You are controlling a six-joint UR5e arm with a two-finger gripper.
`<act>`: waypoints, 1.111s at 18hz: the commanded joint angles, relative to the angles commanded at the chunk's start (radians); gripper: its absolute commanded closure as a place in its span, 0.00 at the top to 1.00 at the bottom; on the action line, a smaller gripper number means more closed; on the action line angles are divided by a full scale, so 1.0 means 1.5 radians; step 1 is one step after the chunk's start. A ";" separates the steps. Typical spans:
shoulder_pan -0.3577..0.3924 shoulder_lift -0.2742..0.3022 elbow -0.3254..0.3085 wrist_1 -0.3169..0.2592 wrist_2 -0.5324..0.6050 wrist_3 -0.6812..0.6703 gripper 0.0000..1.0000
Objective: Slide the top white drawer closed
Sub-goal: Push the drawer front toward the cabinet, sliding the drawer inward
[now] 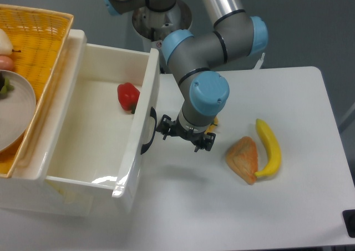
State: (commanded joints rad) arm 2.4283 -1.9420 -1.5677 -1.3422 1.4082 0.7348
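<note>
White tabletop (233,206) under everything, grey backdrop behind. Nearest the camera: one top white drawer (83,151), pulled well out of its cabinet at the left, front panel angled, one black curved handle (148,130) on that panel. Inside the tray: one red pepper (127,95), toward the far end, close to the front panel. Right of the drawer, on the table: one orange wedge-shaped item (244,159) and one banana (269,148), touching or just beside each other. Between them and the drawer front: one gripper (184,139), pointed down, fingers set apart with nothing between them, its left side just beside the handle; contact too close to call. Farther back at the left: one yellow wicker basket (41,45) holding one grey plate (14,115). Farthest: grey-and-blue arm (216,45) rising to its base.
</note>
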 joint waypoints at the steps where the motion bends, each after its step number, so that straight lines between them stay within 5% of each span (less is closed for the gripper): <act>1: 0.000 0.000 0.001 0.000 0.000 0.000 1.00; 20: -0.028 0.014 -0.001 -0.031 -0.005 0.000 1.00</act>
State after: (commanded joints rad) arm 2.3869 -1.9205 -1.5693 -1.3882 1.4005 0.7348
